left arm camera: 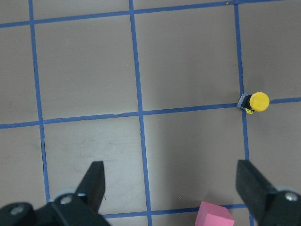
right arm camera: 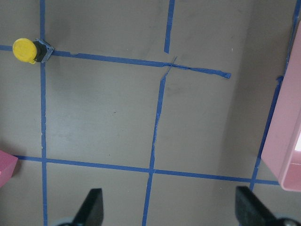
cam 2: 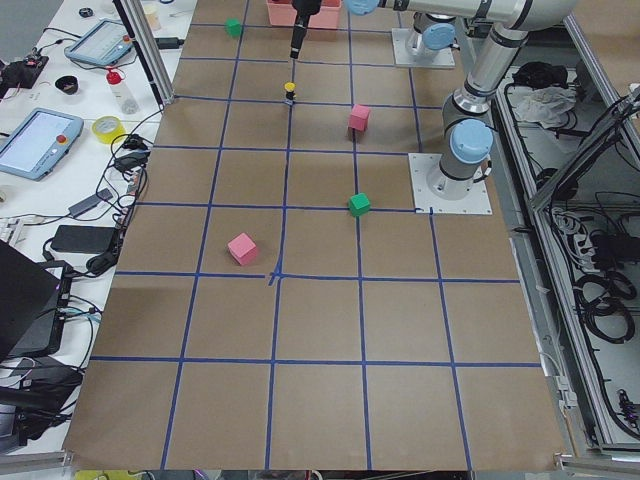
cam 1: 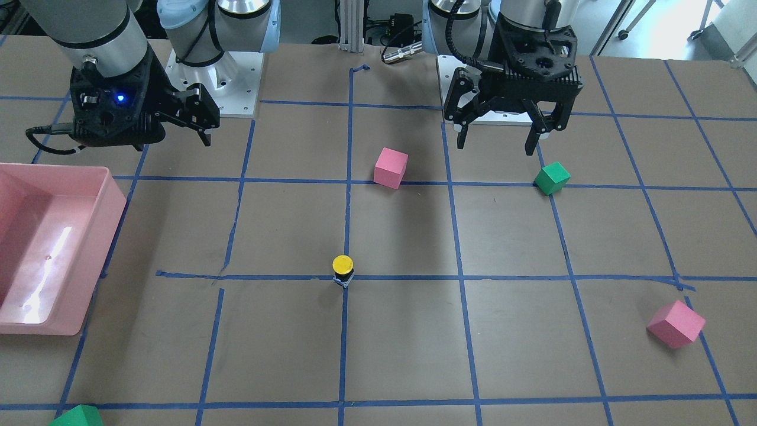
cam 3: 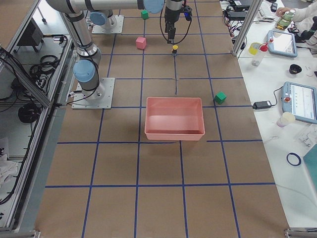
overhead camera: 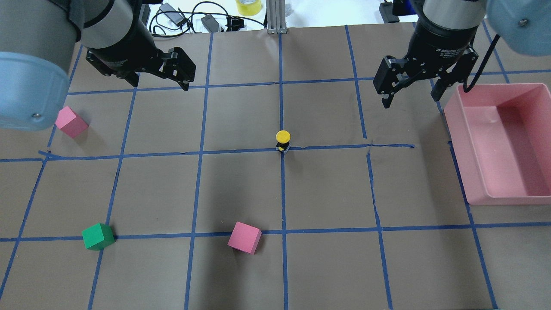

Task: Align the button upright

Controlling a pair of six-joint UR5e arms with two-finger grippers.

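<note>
The button [cam 1: 342, 266] stands upright on a blue tape crossing at the table's middle, yellow cap on top; it also shows in the overhead view [overhead camera: 283, 138]. My left gripper [cam 1: 495, 147] is open and empty, held above the table near the robot's base and well away from the button. Its wrist view shows the button [left arm camera: 257, 101] ahead of the spread fingers [left arm camera: 94, 183]. My right gripper [overhead camera: 409, 101] is open and empty, raised beside the pink bin. Its wrist view shows the button [right arm camera: 26, 50] far to the upper left.
A pink bin [overhead camera: 456, 129] sits on the robot's right. Two pink cubes [overhead camera: 71, 122] [overhead camera: 244, 237] and a green cube [overhead camera: 98, 236] lie on the robot's left half. Another green cube [cam 1: 77, 416] lies at the far edge.
</note>
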